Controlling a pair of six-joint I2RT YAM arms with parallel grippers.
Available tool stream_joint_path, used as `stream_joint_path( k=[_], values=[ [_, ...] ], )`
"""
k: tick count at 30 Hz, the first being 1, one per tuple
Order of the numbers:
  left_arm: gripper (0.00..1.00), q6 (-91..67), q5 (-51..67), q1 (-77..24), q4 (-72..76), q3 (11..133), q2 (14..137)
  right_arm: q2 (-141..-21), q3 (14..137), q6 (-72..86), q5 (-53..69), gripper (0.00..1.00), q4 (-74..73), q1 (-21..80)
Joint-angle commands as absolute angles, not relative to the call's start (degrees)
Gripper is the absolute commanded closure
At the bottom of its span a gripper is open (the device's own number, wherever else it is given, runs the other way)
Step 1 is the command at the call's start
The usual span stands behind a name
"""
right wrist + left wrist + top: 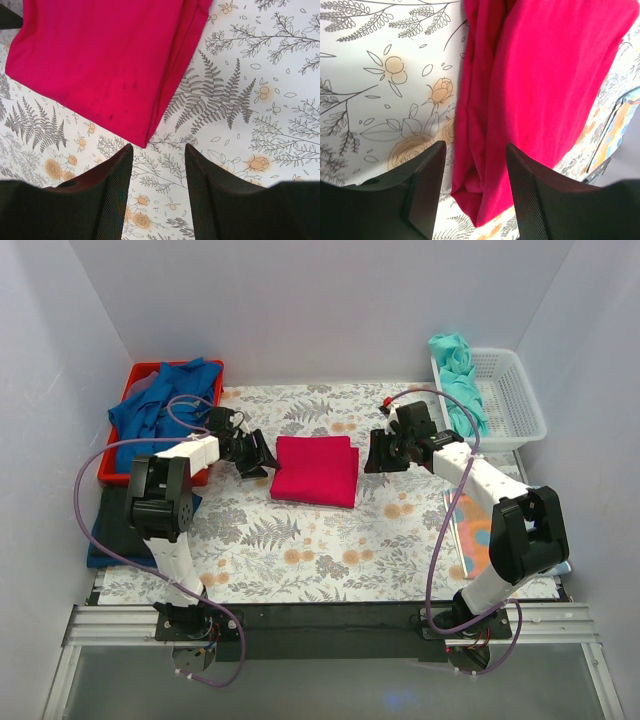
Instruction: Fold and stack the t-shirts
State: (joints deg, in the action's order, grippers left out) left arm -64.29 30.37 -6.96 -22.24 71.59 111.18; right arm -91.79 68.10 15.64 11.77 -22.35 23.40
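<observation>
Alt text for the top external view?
A folded crimson t-shirt lies on a floral cloth, between the open left gripper and open right gripper. Blue t-shirts fill a red bin back left; a teal t-shirt hangs over a white basket back right.

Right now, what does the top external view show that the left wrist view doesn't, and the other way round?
Only the top external view: both arms, the right gripper open, the red bin heaped with a blue t-shirt, the white basket holding a teal t-shirt, and a dark folded stack at the table's left edge.
Only the left wrist view: the layered folded edge of the crimson-pink t-shirt, seen close between open fingers.
Both: that folded t-shirt, the left gripper and the floral table cover.
</observation>
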Motion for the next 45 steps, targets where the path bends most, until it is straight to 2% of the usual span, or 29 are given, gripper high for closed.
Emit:
stream_joint_path(
  k=[1, 19, 20, 21, 25, 37, 43, 45],
  values=[
    [0.50, -63.19, 29.79, -6.86, -23.99, 72.42, 105.91, -89.82, 67.32, 15.99, 12.74, 0.48, -20.57, 23.64],
    [0.48, -62.84, 35.07, -6.86, -24.08, 74.35, 103.62, -90.53, 67.24, 17.14, 12.48, 0.48, -20.30, 24.26],
    [0.44, -62.41, 36.37, -6.86, -24.26, 74.53, 104.06, -90.70, 67.32, 17.14, 12.57, 0.48, -20.30, 24.26],
    [0.31, -62.23, 36.56, -6.94, -24.34, 74.71, 104.76, -90.79, 67.59, 17.14, 12.48, 0.48, -20.30, 24.34],
    [0.30, -61.17, 35.51, -6.94, -24.96, 74.80, 107.66, -90.97, 68.03, 17.14, 12.22, 0.48, -20.30, 24.43],
    [0.30, -62.23, 33.39, -7.82, -22.94, 76.03, 116.80, -91.67, 68.03, 16.87, 11.95, 0.48, -20.48, 24.52],
    [0.38, -62.32, 30.60, -11.51, -24.16, 77.87, 121.89, -91.50, 67.76, 16.79, 10.99, 0.48, -20.57, 24.52],
    [0.44, -62.23, 29.01, -13.70, -25.13, 78.22, 122.78, -91.49, 67.68, 17.14, 10.72, 0.48, -20.57, 24.52]
  ],
)
